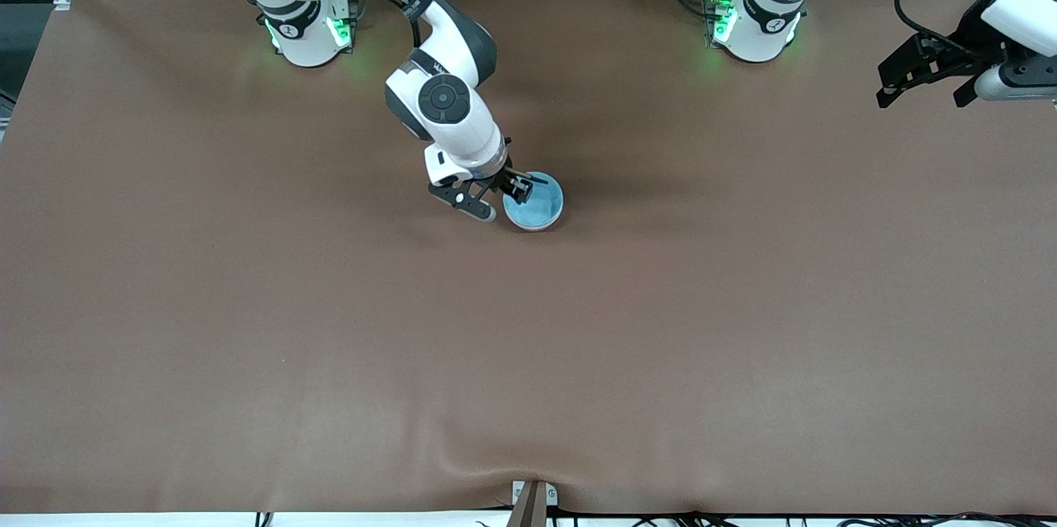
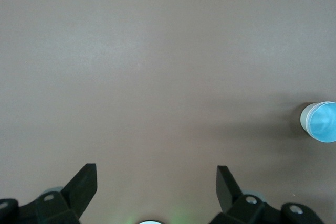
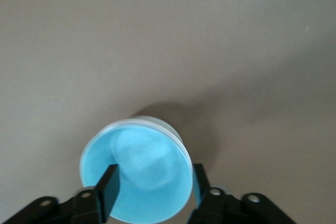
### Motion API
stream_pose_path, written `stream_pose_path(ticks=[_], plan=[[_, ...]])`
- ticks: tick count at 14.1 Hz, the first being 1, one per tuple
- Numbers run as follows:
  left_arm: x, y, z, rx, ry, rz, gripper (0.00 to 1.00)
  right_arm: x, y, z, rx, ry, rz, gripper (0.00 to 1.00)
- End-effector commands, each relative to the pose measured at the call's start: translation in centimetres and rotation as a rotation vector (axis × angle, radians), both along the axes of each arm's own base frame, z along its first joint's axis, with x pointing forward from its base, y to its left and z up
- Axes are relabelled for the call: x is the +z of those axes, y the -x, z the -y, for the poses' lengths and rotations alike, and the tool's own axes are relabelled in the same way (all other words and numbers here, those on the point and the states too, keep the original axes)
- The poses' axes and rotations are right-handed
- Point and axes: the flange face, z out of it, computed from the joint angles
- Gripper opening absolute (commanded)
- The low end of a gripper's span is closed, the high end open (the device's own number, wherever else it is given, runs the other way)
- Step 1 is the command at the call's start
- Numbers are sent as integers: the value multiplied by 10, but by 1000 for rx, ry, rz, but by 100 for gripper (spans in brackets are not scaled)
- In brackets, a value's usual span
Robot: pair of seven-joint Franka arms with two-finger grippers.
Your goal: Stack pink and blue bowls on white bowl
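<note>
We are looking at the blue bowl [image 1: 534, 201], which is sitting near the middle of the brown table [image 1: 248, 304], a little toward the robots' bases. In the right wrist view a paler rim is showing just under the blue rim [image 3: 137, 174], so we are judging that the blue bowl is probably resting already on another bowl, but we cannot tell whether this is the white one or the pink one, and no pink or white bowl is showing clearly anywhere. The right gripper [image 1: 498, 198] is standing low at the bowl's edge on the side of the right arm's end of the table. Its fingers are spread apart, one finger [image 3: 108, 190] inside the rim and the other outside the wall, and we are not seeing them pressing on the wall, so we are reading them as open around the rim and not clamped. The left gripper [image 1: 925, 85] is waiting high over the left arm's end of the table, with its fingers [image 2: 83, 182] wide apart and holding nothing. We are judging the bowl to be light, stiff and glossy, so it is probably slippery under the pads and could chip if it is dropped. The best place to hold it seems to be the rim, with one finger inside and one outside, squeezing gently and lifting straight so that the lower bowl is not dragged along.
</note>
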Motion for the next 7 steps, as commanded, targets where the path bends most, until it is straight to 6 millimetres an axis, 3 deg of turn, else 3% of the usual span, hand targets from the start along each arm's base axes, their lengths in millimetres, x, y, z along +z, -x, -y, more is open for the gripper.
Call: stream_pose_path(ticks=[1, 3, 5, 7], plan=[[0, 0, 3, 0, 23, 5, 100, 51, -54, 22, -66, 17, 15, 100], [0, 0, 3, -2, 23, 5, 100, 79, -99, 67, -59, 57, 56, 100], [0, 0, 4, -3, 23, 5, 100, 101, -131, 110, -6, 73, 93, 100], [1, 1, 4, -3, 23, 7, 100, 131, -163, 164, -16, 88, 94, 100]])
